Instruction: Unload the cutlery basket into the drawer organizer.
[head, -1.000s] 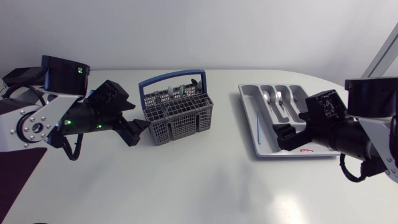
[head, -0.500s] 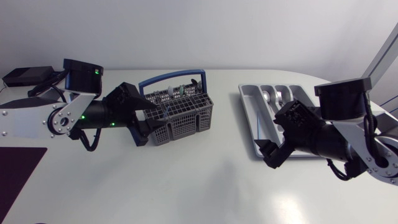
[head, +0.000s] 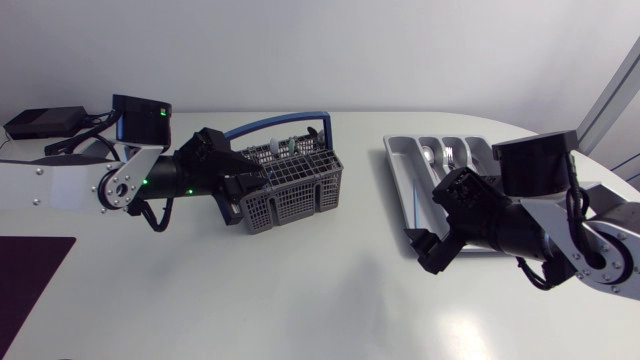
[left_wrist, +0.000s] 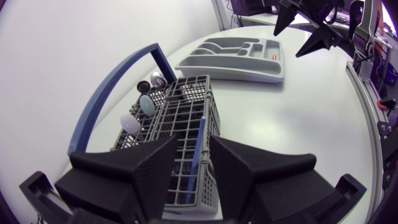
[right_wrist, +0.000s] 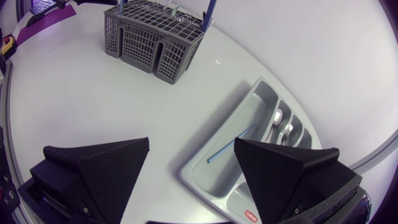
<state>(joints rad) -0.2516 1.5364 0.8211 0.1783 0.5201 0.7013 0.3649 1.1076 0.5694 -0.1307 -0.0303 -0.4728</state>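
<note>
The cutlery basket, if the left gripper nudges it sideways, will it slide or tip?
Probably slides: the cutlery basket is wider than tall and sits flat on the smooth table. Its mesh walls suggest light plastic, so it may skid easily. The utensils standing at one end might rattle and weight that side.

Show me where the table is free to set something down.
Free: the table between the cutlery basket and the drawer organizer, and the strip along its near edge. Crowded: the left gripper over the basket, the right gripper at the organizer's near corner.
</note>
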